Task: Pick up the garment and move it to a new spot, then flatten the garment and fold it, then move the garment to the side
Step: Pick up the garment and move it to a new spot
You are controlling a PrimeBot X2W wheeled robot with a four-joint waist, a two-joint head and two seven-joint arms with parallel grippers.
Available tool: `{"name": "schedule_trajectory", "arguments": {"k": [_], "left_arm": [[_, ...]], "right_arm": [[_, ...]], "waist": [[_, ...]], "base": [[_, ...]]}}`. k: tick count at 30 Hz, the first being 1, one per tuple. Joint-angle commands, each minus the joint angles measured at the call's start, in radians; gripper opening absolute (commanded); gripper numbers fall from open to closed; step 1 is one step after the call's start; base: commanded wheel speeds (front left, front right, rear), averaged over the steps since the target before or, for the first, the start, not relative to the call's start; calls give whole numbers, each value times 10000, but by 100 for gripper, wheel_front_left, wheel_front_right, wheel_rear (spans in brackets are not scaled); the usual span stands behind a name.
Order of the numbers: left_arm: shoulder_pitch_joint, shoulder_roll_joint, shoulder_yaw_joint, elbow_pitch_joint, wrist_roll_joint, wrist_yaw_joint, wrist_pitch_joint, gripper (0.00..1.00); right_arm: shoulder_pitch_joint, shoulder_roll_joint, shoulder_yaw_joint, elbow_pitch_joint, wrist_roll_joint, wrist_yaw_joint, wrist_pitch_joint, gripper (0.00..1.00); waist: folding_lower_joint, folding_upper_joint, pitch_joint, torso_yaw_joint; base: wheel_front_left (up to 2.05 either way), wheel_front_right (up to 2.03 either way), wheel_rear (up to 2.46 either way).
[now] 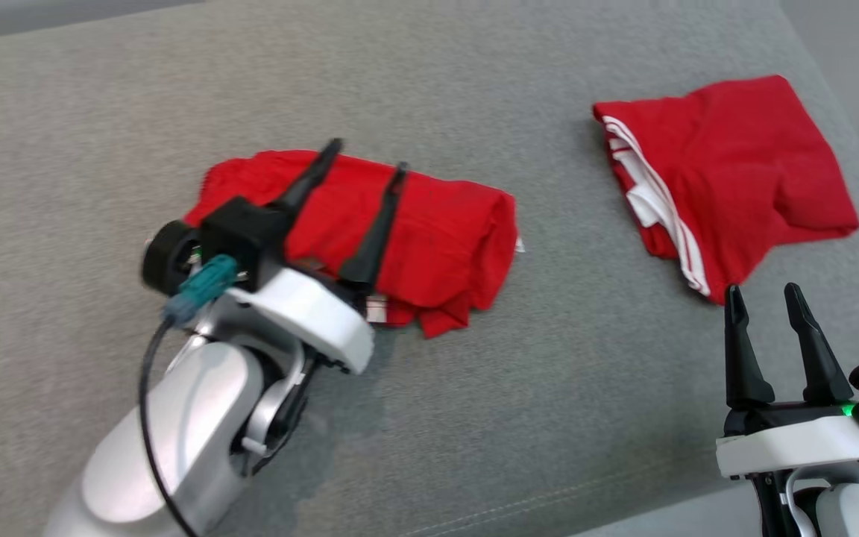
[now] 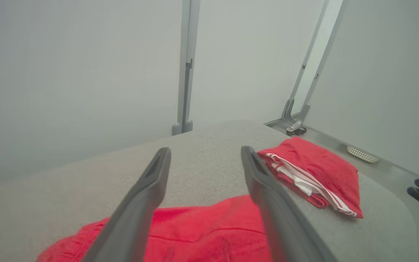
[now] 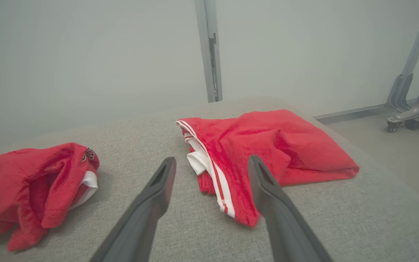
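Two red garments lie on the grey fabric surface [image 1: 549,388]. The left tool [image 1: 367,156], jaws wide and gripping nothing, is over the folded red garment [image 1: 444,239]; a white label [image 1: 377,307] at the garment's near edge is too small to read. The right tool [image 1: 763,291], also wide and empty, stands just short of the white-striped red garment [image 1: 735,171].

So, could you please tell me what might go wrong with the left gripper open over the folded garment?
The left gripper hangs open well above the folded garment; withdrawing is unlikely to snag its top layer or undo the fold. Its near corner bunches loosely, so sliding it aside may spread it. The right gripper stands near the striped garment and might nudge it.
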Motion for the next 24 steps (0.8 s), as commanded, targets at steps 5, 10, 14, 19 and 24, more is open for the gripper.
{"name": "schedule_trajectory", "arguments": {"k": [5,10,14,19,24], "left_arm": [[863,981,1322,-766,40,834,-531,100],[2035,1559,2288,-874,-329,1377,-1119,100],[3180,1979,2836,-871,-492,1719,-1556,100],[4564,2111,3143,-1080,-674,2045,-1853,100],[5395,2009,3233,-1287,-679,1943,-2139,100]], "right_arm": [[-107,-134,34,-202,-642,-27,-115,100],[145,-133,-147,-403,-1062,-27,-18,100],[420,-133,-169,-440,-1303,-27,125,100],[938,-134,-143,-504,-1479,-27,244,100],[1505,-134,-162,-674,-1590,-27,261,100]], "waist": [[0,-1,-872,1512],[0,-1,-1286,2232],[0,-1,-1636,2539],[0,-1,-2121,2727],[0,-1,-2496,2823]], "base": [[0,0,0],[0,0,0],[0,0,0],[0,0,0],[0,0,0]]}}
